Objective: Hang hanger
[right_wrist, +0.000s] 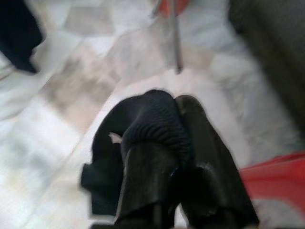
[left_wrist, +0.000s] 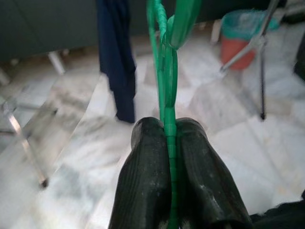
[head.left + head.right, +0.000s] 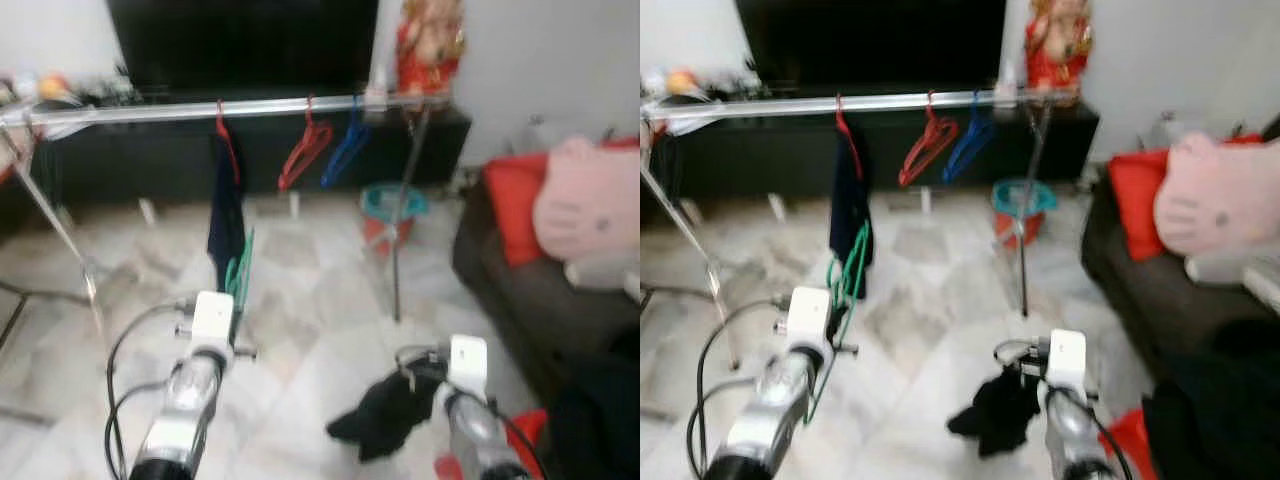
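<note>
A green hanger point(image 2: 167, 71) is pinched between the fingers of my left gripper point(image 2: 170, 143), which is shut on its thin wire; in the eye views the hanger point(image 3: 238, 272) rises just ahead of that arm. A silver clothes rail point(image 3: 200, 110) runs across the room ahead, carrying a dark blue garment point(image 3: 225, 215) on a red hanger, another red hanger point(image 3: 303, 152) and a blue hanger point(image 3: 347, 148). My right gripper point(image 1: 174, 138) is shut on a black cloth point(image 3: 385, 415) that hangs from it low on the right.
A teal and red bin point(image 3: 393, 212) stands by the rail's right leg point(image 3: 397, 250). A dark sofa point(image 3: 520, 290) with red and pink cushions lies to the right. A black TV cabinet point(image 3: 250, 150) stands behind the rail. Marble floor point(image 3: 310, 330) stretches between me and the rail.
</note>
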